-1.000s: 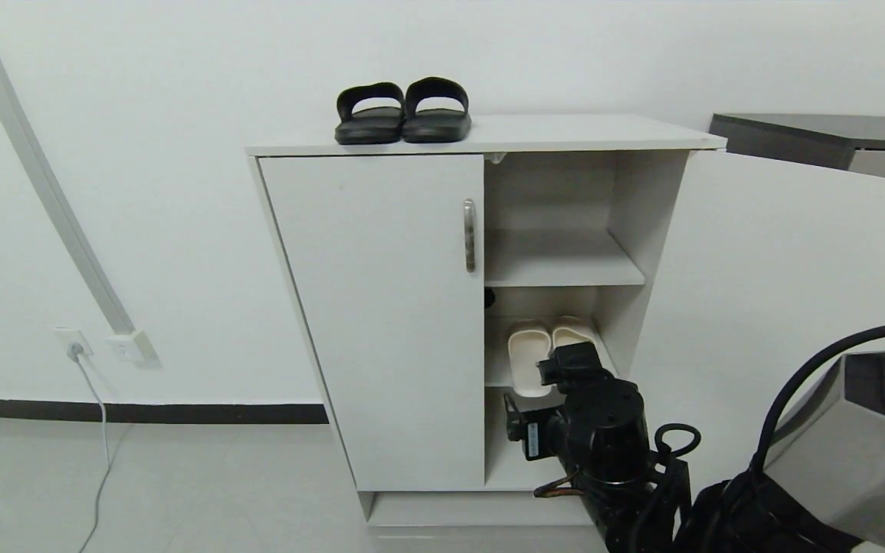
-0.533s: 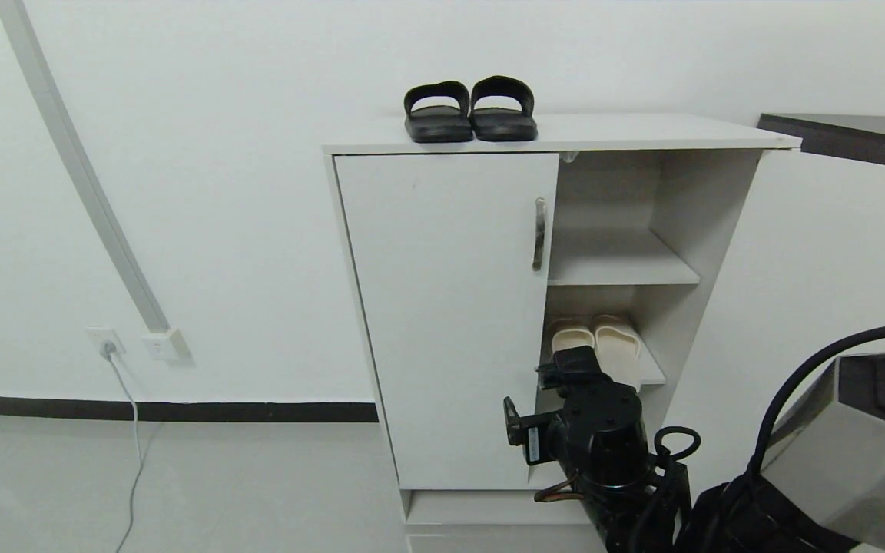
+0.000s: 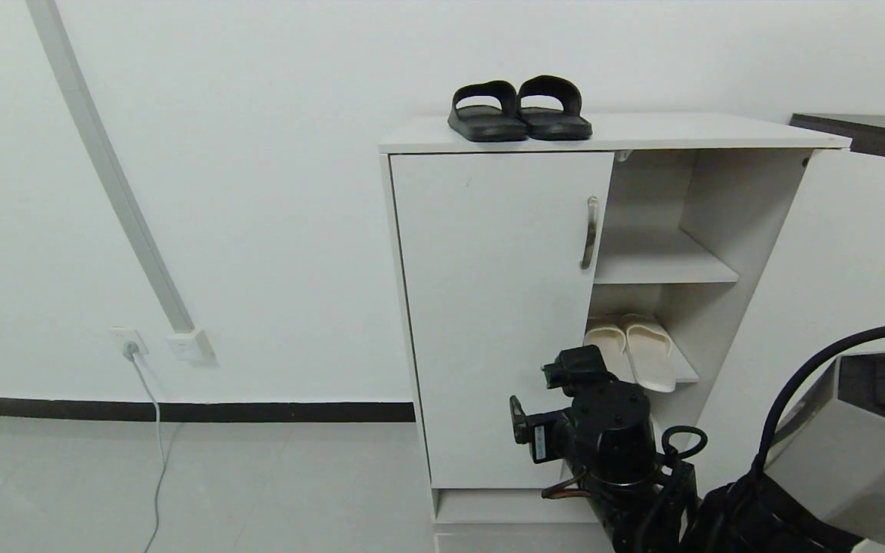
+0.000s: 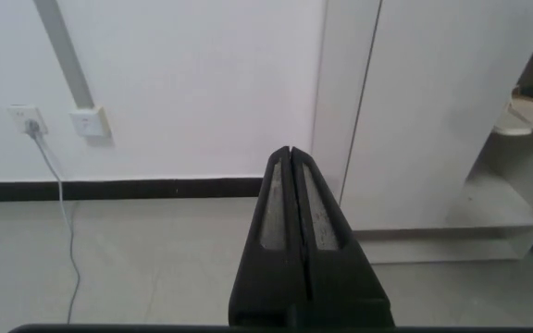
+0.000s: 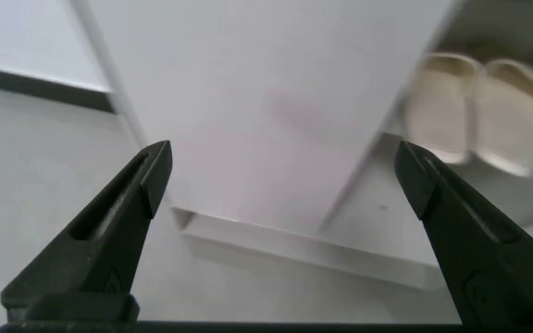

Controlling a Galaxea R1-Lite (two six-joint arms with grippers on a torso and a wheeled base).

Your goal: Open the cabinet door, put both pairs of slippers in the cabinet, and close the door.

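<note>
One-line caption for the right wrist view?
Open right tool before the closed cabinet door, cream slippers shelved beside it.

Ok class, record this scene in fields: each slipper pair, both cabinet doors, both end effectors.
Black rubber slippers: side by side on top of white wooden cabinet
Cream foam slippers: inside, on shelf under the top one
Left door: closed, metal bar handle
Right door: swung open
Left end effector: shut, empty
Right end effector: open, empty
</note>
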